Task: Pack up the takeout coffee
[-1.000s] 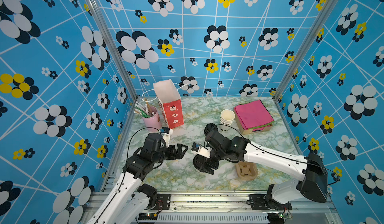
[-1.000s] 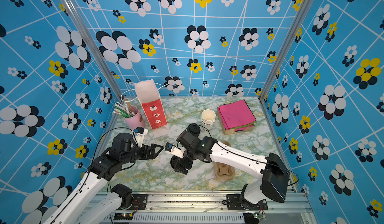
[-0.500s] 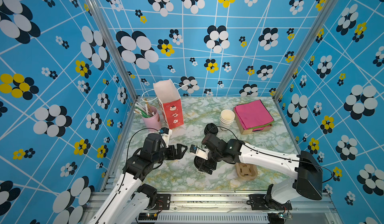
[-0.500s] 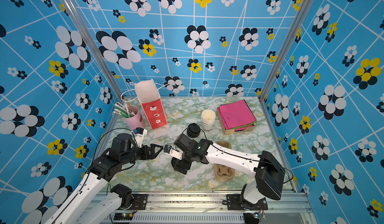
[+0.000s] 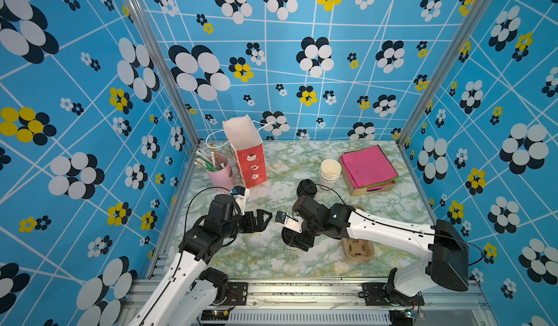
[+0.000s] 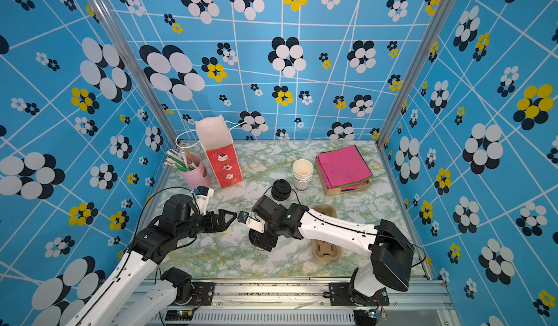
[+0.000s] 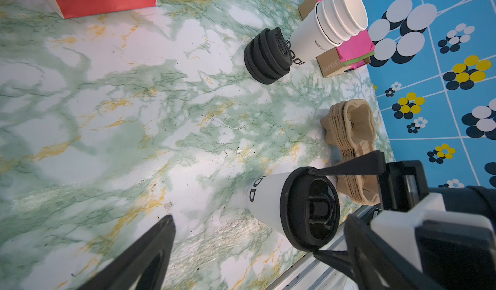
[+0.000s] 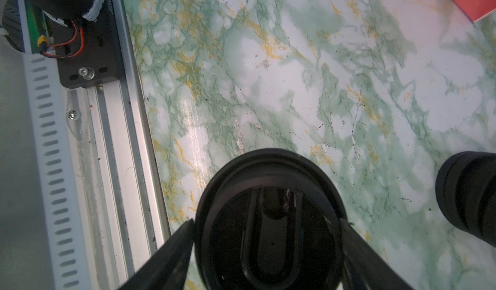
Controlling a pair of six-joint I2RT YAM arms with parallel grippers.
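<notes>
Takeout coffee (image 7: 292, 208) stands upright on the marble table (image 5: 265, 264), front-centre, close to the front rail. White cup, dark letters low on the side, black lid on.

Right claw (image 8: 269, 222) sits over it from above with one finger on each side of the lid. Both tips touch the rim in the right wrist view. The left wrist view agrees, with the tips at opposite edges of the lid. So it is closed onto the lid, and the cup base is on the table as far as I can see. In both top views the claw and wrist hide most of the cup.

Left claw (image 5: 265, 221) is open and empty, above the table just left of the coffee, tips toward it, not touching.

Stack of cardboard carriers (image 5: 357, 249) is just beside the coffee on the right, partly under the right arm. Stack of black lids (image 5: 306, 187) is further back, just beside the stack of empty cups (image 5: 330, 172). Napkin box (image 5: 368, 170) with pink napkins is next to those, back right. Red-and-white paper bag (image 5: 246, 152) is upright back left, with the pink mug (image 5: 218, 173) of stirrers beside it.
</notes>
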